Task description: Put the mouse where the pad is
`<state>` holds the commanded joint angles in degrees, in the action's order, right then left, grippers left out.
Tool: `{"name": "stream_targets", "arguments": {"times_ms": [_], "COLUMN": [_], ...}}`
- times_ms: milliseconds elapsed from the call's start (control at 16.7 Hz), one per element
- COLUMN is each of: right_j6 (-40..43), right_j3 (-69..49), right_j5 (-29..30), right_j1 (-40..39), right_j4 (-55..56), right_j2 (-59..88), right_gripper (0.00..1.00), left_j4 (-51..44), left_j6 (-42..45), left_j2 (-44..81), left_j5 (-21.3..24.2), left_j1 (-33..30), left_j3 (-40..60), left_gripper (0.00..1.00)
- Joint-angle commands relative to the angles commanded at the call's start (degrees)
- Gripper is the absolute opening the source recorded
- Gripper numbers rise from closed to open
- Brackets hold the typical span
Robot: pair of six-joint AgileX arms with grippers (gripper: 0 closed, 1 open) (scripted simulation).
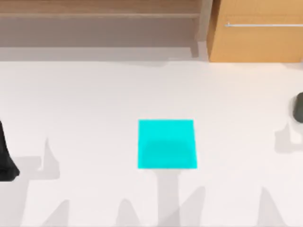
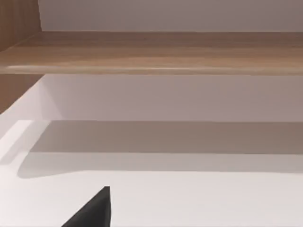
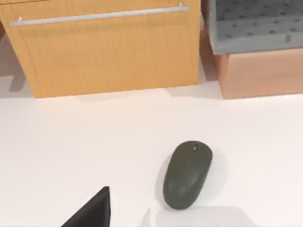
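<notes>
Nothing done yet — the small dark grey-black oval mouse [image 3: 188, 175] lies untouched at the table's right edge, well apart from the bare flat cyan square pad [image 1: 166, 144] — I can't tell either pincer's state.

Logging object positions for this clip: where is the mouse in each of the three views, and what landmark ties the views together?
Top view: the mouse sits at the table's far right edge, well right of the pad.
Left wrist view: white table and a wooden shelf; not the mouse.
Right wrist view: the mouse lies on the white table, in front of the wooden cabinet.
Shared landmark: that cabinet with its metal handle, also at the top view's upper right.
</notes>
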<state>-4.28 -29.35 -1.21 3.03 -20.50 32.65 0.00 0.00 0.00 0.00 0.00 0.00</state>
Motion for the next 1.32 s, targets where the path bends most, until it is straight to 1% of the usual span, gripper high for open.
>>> {"name": "stream_targets", "arguments": {"times_ms": [420,660,1020,1320], "right_j6": [-6.91,-11.3,-17.24,-20.22], "right_j3": [-34.4,-51.16,-71.45,-80.26], "right_j5": [-0.59,-0.44,0.48,1.2], "right_j1": [1.53,1.39,0.12,-0.87], "right_j4": [-24.6,-36.62,-48.18,-52.1], "right_j2": [46.69,66.67,87.03,93.93], "right_gripper": [1.0,1.0,1.0,1.0], "left_j4": [0.0,0.0,0.0,0.0], "left_j6": [0.0,0.0,0.0,0.0], "left_j2": [0.0,0.0,0.0,0.0], "left_j5": [0.0,0.0,0.0,0.0], "left_j1": [0.0,0.0,0.0,0.0], "left_j3": [0.0,0.0,0.0,0.0], "left_gripper": [1.0,1.0,1.0,1.0]}}
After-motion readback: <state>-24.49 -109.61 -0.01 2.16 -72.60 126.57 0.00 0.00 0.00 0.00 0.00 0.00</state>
